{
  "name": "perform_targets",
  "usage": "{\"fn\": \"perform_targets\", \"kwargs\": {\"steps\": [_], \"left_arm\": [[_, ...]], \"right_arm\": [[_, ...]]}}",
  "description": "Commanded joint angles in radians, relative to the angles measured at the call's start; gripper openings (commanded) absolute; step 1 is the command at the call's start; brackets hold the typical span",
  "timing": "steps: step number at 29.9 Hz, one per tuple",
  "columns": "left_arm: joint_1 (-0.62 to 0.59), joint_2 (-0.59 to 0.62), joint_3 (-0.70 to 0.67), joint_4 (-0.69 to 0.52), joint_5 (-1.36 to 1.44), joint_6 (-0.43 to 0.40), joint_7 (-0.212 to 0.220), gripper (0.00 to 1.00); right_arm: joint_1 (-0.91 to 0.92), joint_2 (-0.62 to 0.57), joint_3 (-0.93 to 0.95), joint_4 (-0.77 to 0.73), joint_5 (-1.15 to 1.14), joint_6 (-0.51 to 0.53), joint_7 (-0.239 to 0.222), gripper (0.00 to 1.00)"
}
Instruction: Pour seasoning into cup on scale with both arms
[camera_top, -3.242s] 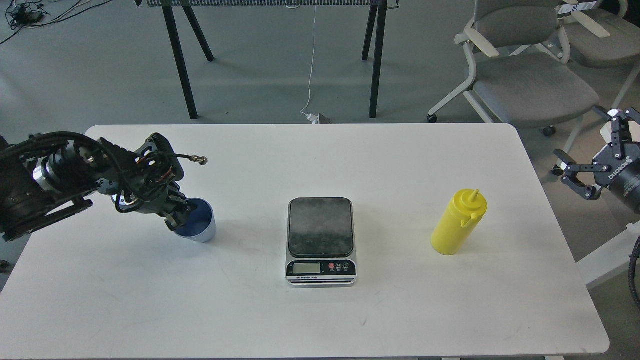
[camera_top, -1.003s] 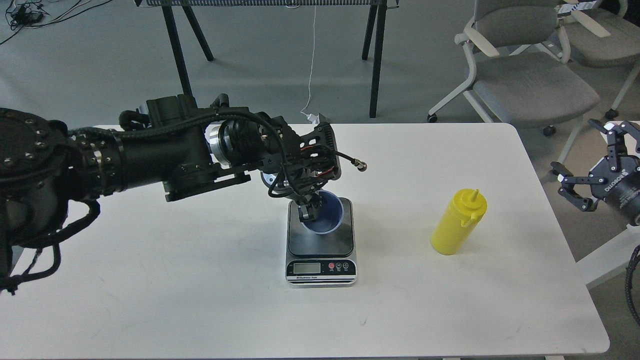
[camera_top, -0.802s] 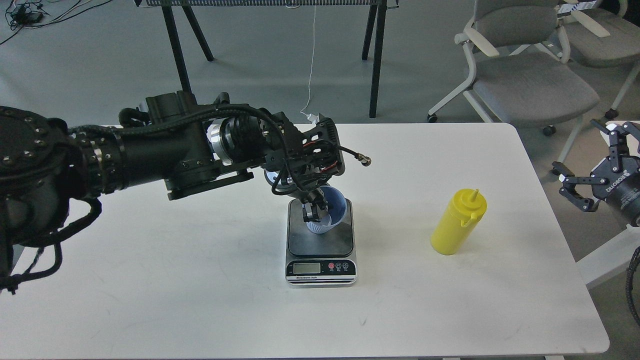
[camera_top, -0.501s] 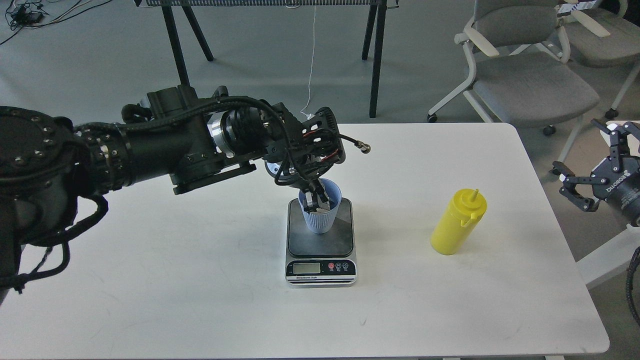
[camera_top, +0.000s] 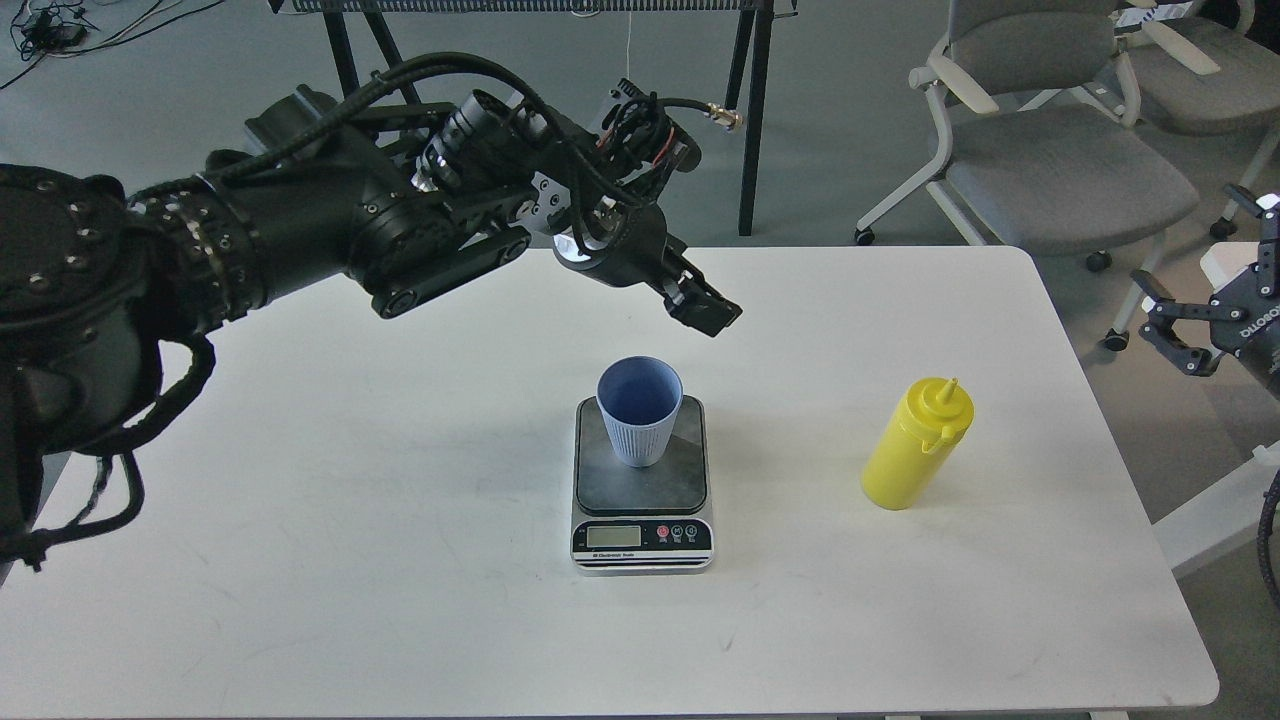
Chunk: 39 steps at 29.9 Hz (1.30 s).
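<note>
The light blue ribbed cup stands upright on the dark platform of the scale at the table's middle. My left gripper hangs above and to the right of the cup, apart from it and empty; its dark fingers cannot be told apart. The yellow squeeze bottle stands upright on the table to the right of the scale. My right gripper is open and empty beyond the table's right edge, up and right of the bottle.
The white table carries only the scale with the cup on it and the bottle. Grey office chairs stand behind the right corner. Black table legs and a white cable are on the floor behind.
My left gripper carried the cup from the table's left onto the scale, let go of it, and rose up and to the right. The right gripper shifted slightly up and right.
</note>
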Motion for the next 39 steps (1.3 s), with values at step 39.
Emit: {"fn": "perform_targets", "kwargs": {"steps": [39], "left_arm": [[0.215, 0.237, 0.000, 0.016, -0.387, 0.000, 0.000, 0.99]], "right_arm": [[-0.519, -0.014, 0.095, 0.500, 1.189, 0.000, -0.103, 0.99]]}}
